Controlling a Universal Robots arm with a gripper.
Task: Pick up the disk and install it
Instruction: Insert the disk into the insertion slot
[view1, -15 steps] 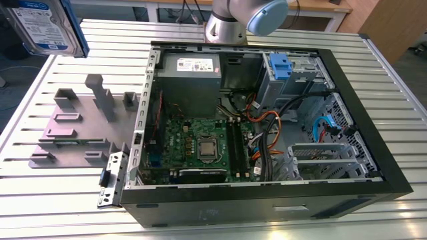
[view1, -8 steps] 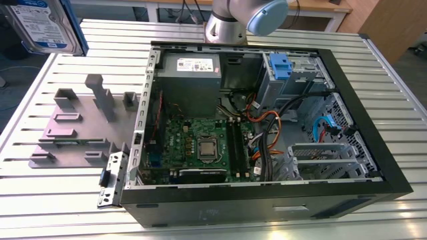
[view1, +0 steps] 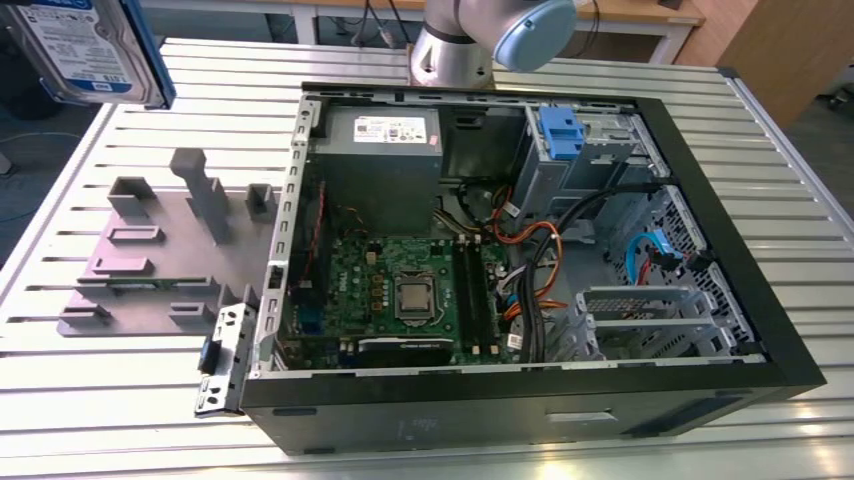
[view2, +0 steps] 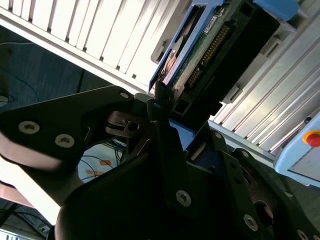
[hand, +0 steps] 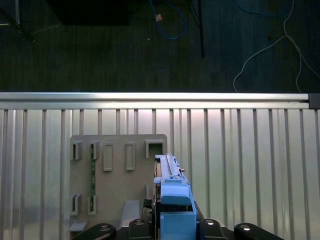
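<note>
The disk (view1: 83, 48) is held up in the air at the far corner on the exterior view's left. Its white-and-blue label is turned to the camera and a blue rail (view1: 156, 60) runs down one edge. It is well apart from the open computer case (view1: 534, 400), which lies on the slatted metal tabletop (view1: 120, 420).

In the second wrist view the disk is seen edge-on, with its green circuit board and connector exposed. The black claw (view2: 175, 117) is clenched on it, one thin finger (view2: 160, 97) pressed against its side. In the first wrist view the disk is gripped on edge between the claw's black links, and the grey stand (hand: 117, 165) lies on the tabletop beneath it — clear of it, not touching.

In the exterior view that stand is set just beside the case, on the exterior view's left of it, its posts upright. Inside the case a grey power-supply box (view1: 374, 160), a green board (view1: 400, 290) and a blue drive bay (view1: 558, 132) are seen.
</note>
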